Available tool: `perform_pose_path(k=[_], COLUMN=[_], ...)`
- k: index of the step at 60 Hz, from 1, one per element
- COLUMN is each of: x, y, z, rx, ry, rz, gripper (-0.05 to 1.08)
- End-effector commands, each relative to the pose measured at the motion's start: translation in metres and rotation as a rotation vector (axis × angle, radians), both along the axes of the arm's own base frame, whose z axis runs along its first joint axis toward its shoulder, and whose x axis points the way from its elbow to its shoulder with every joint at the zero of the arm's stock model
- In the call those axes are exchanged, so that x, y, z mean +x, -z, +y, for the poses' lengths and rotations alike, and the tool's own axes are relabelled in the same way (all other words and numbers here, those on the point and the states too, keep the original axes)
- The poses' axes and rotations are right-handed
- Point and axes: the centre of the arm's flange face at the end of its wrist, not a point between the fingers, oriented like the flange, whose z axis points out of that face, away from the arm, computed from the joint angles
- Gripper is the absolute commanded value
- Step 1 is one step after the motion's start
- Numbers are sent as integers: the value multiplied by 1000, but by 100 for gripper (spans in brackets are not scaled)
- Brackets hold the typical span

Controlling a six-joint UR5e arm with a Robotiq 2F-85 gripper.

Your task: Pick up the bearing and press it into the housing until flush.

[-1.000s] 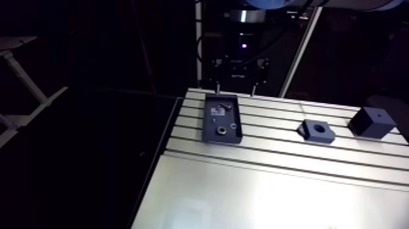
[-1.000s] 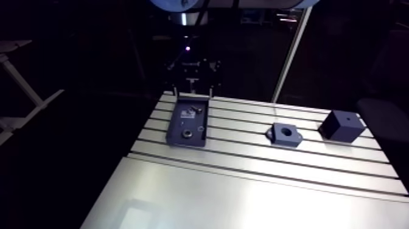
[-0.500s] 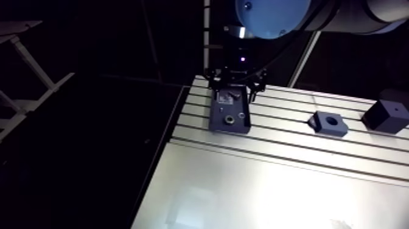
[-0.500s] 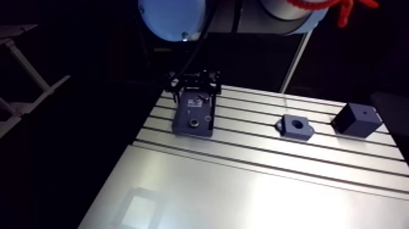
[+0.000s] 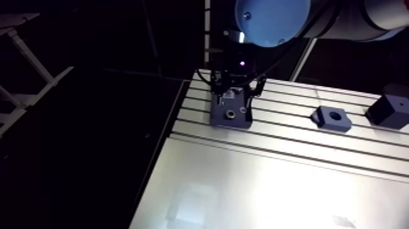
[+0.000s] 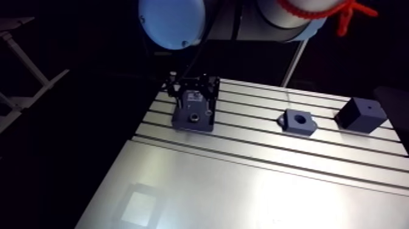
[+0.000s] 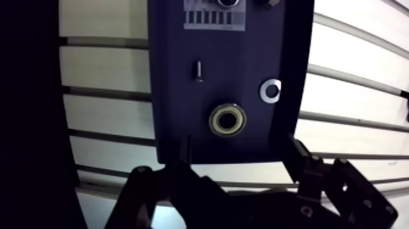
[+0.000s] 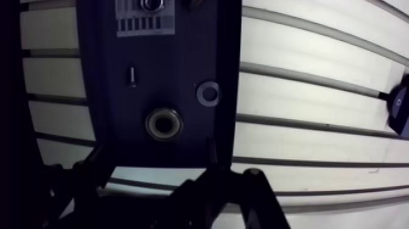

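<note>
In the arm view, the gripper (image 5: 235,96) is hanging low over the far end of a dark tray (image 5: 216,119) that is lying on the slotted table (image 5: 274,183). The bearing (image 5: 231,114) is sitting inside the tray, toward its near end. The housing (image 5: 332,117), a blue piece with a round hole, is resting on the table well apart from the tray, and a dark block (image 5: 389,111) is standing beyond it.

In the wrist view, the two fingers (image 7: 299,159) are standing spread wide with nothing between them, their tips reaching over the tray's near edge. The bearing is lying flat on the tray floor just ahead of the gap. A washer (image 7: 270,91) is lying near it, beside the tray wall, and a small pin (image 7: 197,70) and a striped label (image 7: 215,17) are lying farther ahead.
</note>
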Motion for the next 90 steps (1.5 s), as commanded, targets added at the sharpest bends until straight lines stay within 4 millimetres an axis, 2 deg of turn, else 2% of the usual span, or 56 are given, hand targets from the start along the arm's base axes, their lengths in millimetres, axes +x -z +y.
perform_pose_path(k=[1,47,90], x=[0,-7,-8], y=[7,27,36], z=[0,-2,-2], rx=[2,-2,-1], ry=[0,-4,-12], rz=[-10,-2,-10], gripper=[25,28,40])
